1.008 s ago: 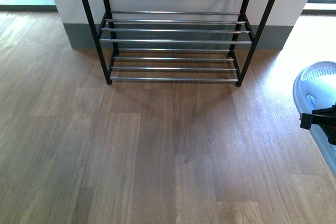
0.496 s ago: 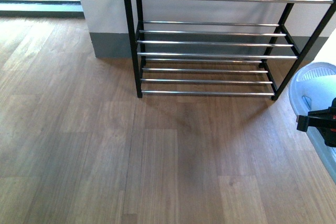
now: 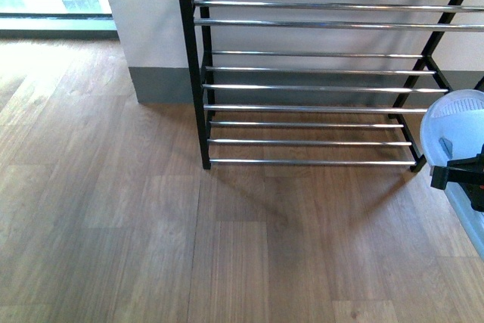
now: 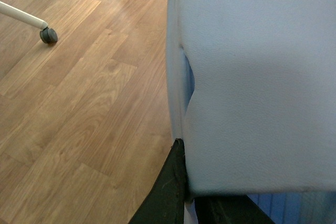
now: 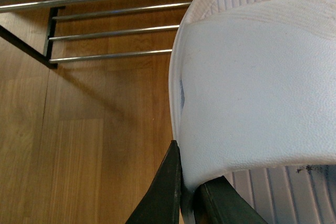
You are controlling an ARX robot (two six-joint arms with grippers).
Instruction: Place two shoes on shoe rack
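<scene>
The shoe rack point(image 3: 194, 73) is looming closer while the left gripper point(image 4: 184, 198) is clamping a slide point(image 4: 252, 77) and the right gripper point(image 5: 184, 192) the second slide point(image 5: 252, 103), needing level entry between bars point(image 3: 310, 142).

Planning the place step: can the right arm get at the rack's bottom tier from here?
Probably yes. Its jaws are shut on a pale blue slide close to the shoe rack's front right post. Only bare floor lies between them, and the visible tiers hold nothing.
</scene>
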